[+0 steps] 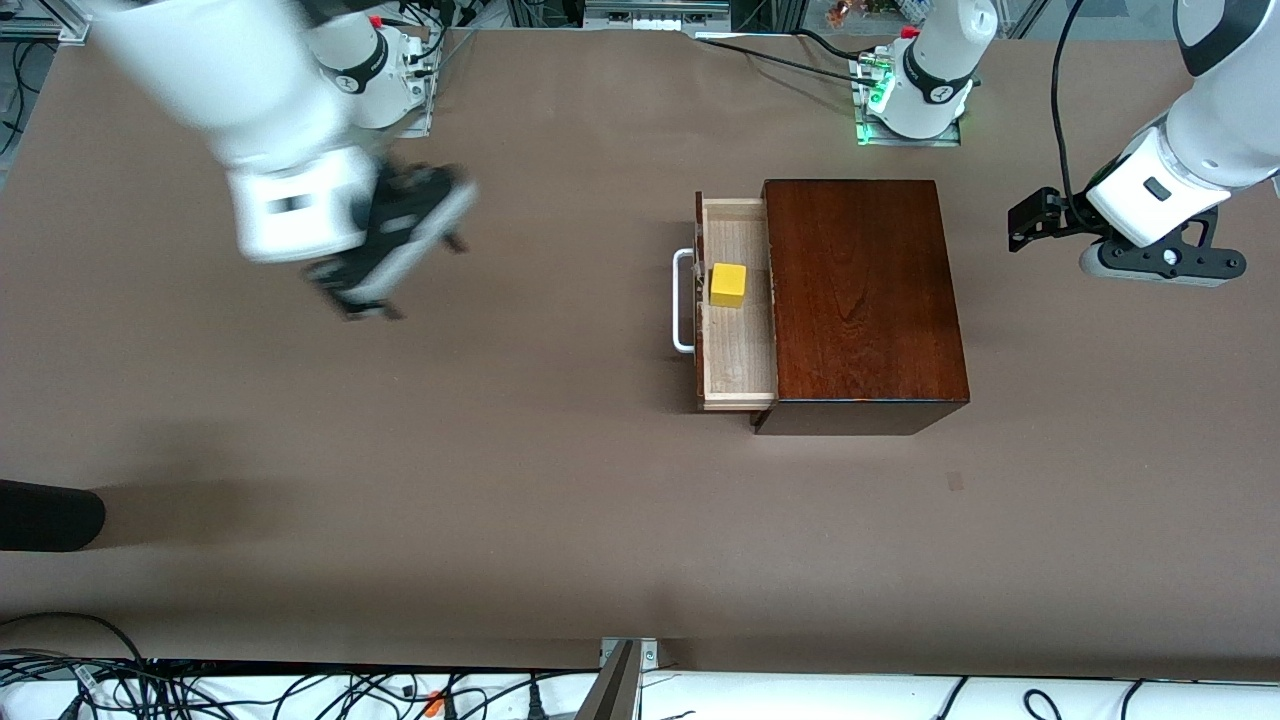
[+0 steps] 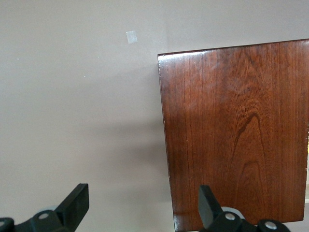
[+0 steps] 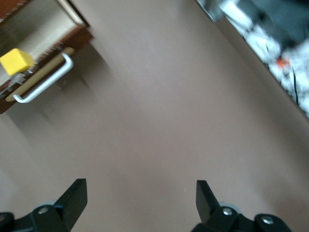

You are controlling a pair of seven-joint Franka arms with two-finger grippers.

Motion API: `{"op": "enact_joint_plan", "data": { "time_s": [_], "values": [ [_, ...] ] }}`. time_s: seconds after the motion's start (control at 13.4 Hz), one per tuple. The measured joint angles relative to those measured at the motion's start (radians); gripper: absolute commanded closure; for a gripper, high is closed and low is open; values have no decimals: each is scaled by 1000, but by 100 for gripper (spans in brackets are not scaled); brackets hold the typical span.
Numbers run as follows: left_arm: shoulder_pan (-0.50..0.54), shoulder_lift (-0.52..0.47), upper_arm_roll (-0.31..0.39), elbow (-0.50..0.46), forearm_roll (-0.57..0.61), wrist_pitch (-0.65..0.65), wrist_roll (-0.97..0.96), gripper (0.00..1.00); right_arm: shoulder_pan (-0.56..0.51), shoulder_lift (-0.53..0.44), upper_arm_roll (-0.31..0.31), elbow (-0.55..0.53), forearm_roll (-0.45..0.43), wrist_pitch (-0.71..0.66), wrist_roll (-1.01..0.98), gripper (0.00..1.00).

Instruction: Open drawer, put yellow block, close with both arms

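My drawer [image 1: 738,305] stands pulled out of the dark wooden box [image 1: 862,300] toward the right arm's end of the table [image 1: 500,480], the yellow block [image 1: 728,284] resting inside it. My right gripper [image 1: 375,265] hangs spread and empty over bare table; my left gripper [image 1: 1165,262], likewise spread and empty, hovers beside the box.

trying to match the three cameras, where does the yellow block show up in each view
Front view: the yellow block lies in the open drawer, just inside its white handle.
Left wrist view: only a thin yellow sliver at the right edge, by a bit of the open drawer.
Right wrist view: the block sits in the drawer, beside the handle.
Shared landmark: the dark wooden box.
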Motion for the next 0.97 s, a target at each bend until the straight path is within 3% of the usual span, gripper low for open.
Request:
{"op": "enact_joint_plan", "data": {
  "time_s": [0.15,0.45,0.67,0.97],
  "values": [
    [0,0,0,0,0,0,0,0,-67,-62,-45,-99,32,4,20,0],
    [0,0,0,0,0,-3,0,0,-120,-151,-64,-231,14,3,223,0],
    [0,0,0,0,0,-5,0,0,-120,-177,-67,-253,-52,-35,323,0],
    [0,0,0,0,0,-5,0,0,-120,-179,-93,-258,-62,-44,342,0]
  ]
}}
